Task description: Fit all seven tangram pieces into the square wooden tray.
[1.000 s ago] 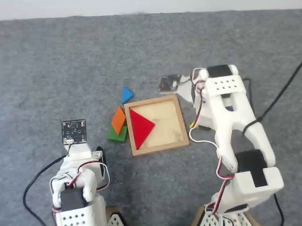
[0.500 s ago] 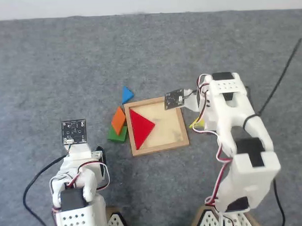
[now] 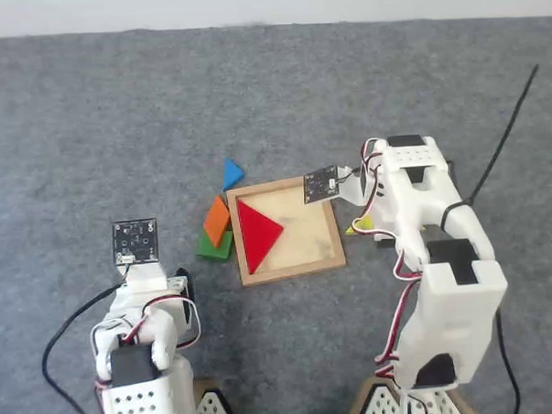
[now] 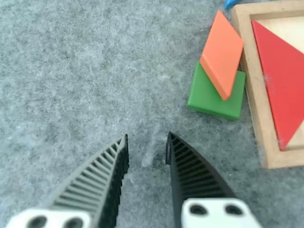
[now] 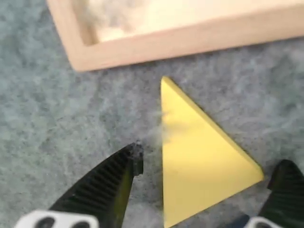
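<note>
Right wrist view: the right claw (image 5: pixel 211 159) is seen spread wide, with one finger on either side of a yellow triangle (image 5: pixel 199 175). The triangle is laid flat on the grey carpet-like table (image 5: pixel 57 118). The fingers do not touch the piece. Past the triangle's sharp corner, the outer wall of the square wooden tray (image 5: pixel 190 40) is seen, near the piece but apart from it.

From the high view, this arm is found at the right of the frame, with its claw lowered just right of the tray's right edge. Inside the tray, a large red triangle (image 3: pixel 256 231) is set against the left wall, and pale wood is shown to its right. Just left of the tray, an orange parallelogram (image 3: pixel 217 219) is rested partly on a green piece (image 3: pixel 214 247). A small blue triangle (image 3: pixel 231 172) is placed just above the tray's upper left corner.

The left claw (image 4: pixel 147 138) is held at the lower left of the frame, apart from the pieces. Its fingers are parted by a narrow gap, with only carpet between them.
</note>
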